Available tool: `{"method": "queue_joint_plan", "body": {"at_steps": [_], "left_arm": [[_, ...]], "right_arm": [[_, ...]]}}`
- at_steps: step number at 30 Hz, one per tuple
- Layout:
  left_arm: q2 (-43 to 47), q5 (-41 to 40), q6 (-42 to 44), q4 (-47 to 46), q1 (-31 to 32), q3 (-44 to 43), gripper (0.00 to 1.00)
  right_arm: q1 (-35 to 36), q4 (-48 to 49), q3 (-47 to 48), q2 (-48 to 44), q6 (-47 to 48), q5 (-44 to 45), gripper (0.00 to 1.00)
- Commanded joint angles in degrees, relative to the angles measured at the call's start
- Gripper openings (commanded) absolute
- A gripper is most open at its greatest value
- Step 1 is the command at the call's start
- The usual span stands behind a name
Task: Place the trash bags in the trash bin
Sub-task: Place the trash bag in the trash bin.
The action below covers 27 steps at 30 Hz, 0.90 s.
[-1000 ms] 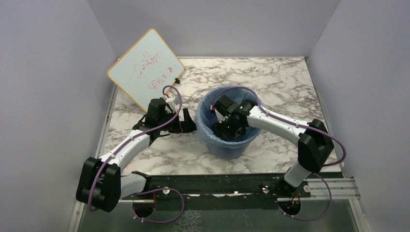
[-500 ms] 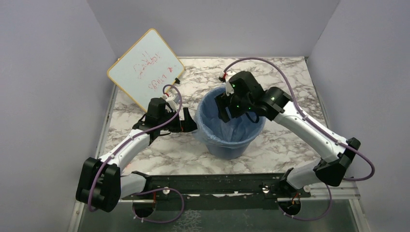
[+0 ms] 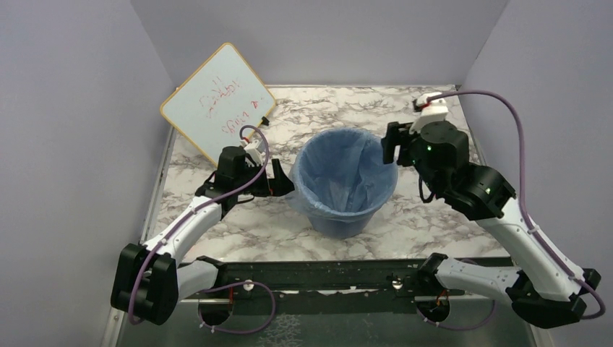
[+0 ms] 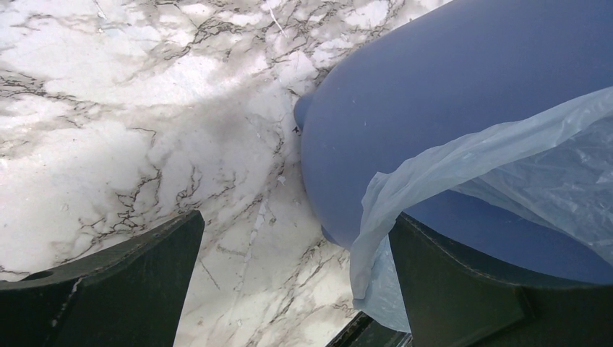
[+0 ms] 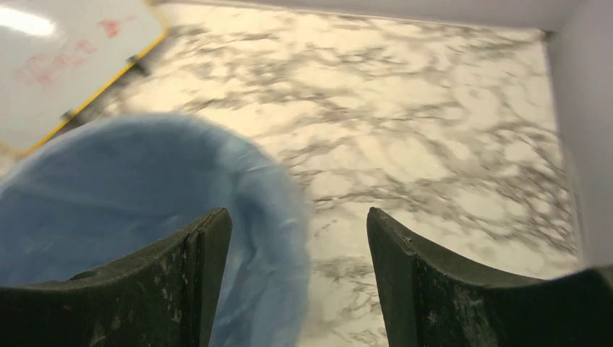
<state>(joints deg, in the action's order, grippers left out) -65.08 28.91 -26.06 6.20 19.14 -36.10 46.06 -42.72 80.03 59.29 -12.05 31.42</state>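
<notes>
Light-blue film, i.e. the trash bag (image 3: 340,170), is seen lining the trash bin (image 3: 348,223), its hem folded out over the rim, so the job is judged all but done. The left gripper (image 3: 279,182) is held low, just beside the bin's left wall, probably to steady it or tuck the hem. Its 2 fingers are spread wide and nothing is gripped, tho a loose flap hangs by 1 finger (image 4: 463,289). The right gripper (image 3: 392,143) is held up, right of the rim, apart from the bag, jaws wide w/ nothing between, so the bin's mouth isn't blocked.
</notes>
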Motion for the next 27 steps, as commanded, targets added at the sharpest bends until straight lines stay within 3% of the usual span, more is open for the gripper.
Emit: {"method": "queue_joint_plan", "body": {"at_steps": [1,6,9,15,20,23,27], "left_arm": [[1.6,-3.1,-2.7,-0.7,0.2,-0.3,0.99],[4.3,-6.4,-4.6,-0.1,0.1,0.3,0.99],[6.3,-9.2,-5.3,1.2,0.1,0.9,0.99],[10.6,-15.0,-7.1,4.8,0.1,1.7,0.99],[18.2,-27.9,-13.6,9.5,0.1,3.3,0.99],[22.6,-31.3,-14.3,10.3,0.1,5.1,0.99],[25.1,-29.2,-13.3,10.8,0.1,5.4,0.99]], "right_arm": [[-12.0,1.5,-2.9,1.9,-3.6,5.7,0.76],[-35.2,2.8,-9.6,0.5,-4.7,-14.9,0.76],[-43.5,6.6,-19.6,-1.0,-9.2,-28.2,0.78],[-44.6,14.8,-38.3,-10.0,-23.3,-39.9,0.82],[-44.6,8.9,-45.3,-23.7,-24.7,-34.2,0.87],[-44.6,11.6,-49.5,-30.7,-22.5,-48.1,0.87],[-44.6,11.3,-53.2,-32.1,-31.1,-60.9,0.87]]}}
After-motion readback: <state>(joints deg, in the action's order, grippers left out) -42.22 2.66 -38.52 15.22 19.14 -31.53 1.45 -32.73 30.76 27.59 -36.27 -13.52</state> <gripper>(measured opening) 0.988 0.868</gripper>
